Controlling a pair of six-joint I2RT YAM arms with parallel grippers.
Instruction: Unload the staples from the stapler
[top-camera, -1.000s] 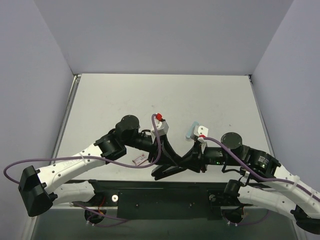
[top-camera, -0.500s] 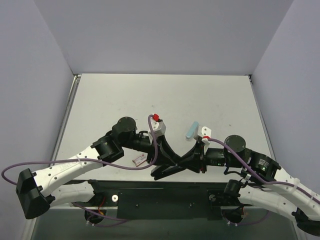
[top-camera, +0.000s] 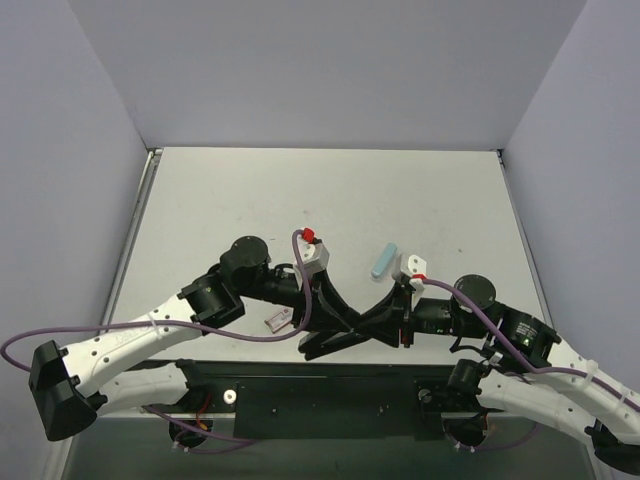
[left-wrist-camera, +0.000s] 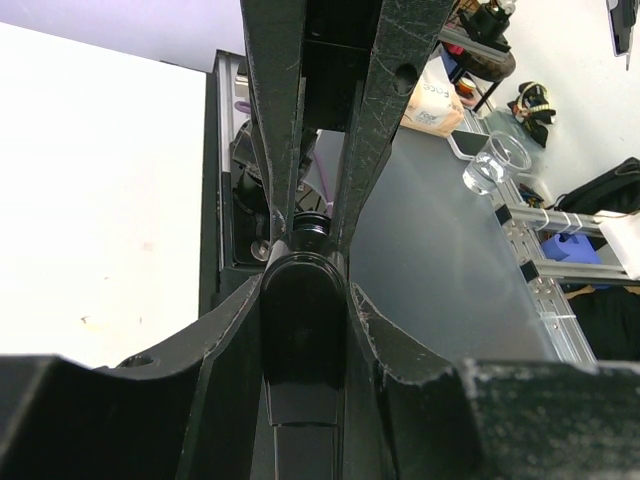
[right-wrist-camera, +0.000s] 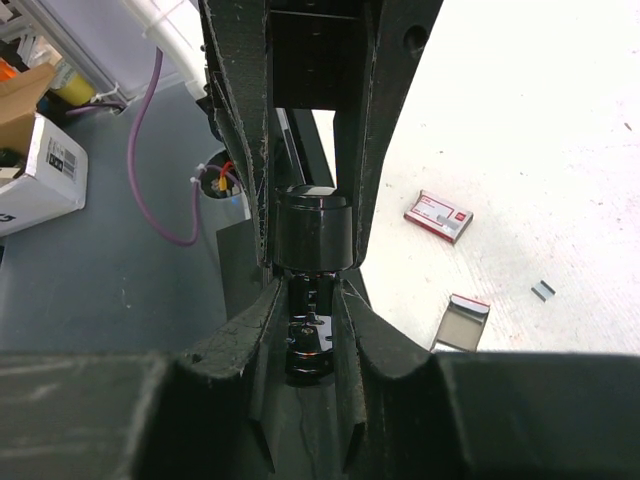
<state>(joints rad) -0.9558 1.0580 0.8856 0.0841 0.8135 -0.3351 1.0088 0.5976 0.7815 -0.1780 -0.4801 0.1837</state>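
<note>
White table (right-wrist-camera: 560, 120); left gripper (left-wrist-camera: 303, 275) and right gripper (right-wrist-camera: 310, 290) both clamp the stapler (left-wrist-camera: 303, 340) (loose staples (right-wrist-camera: 543, 291) show only from right wrist).

Robotics lab bench; blank grey walls (top-camera: 320, 70), white table (top-camera: 250, 190), cardboard box (right-wrist-camera: 40, 170) beyond

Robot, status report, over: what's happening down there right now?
Both clamped on the stapler: left tool, right tool. One staple strip lying on the table. Nearby red box, nothing blocking.
</note>
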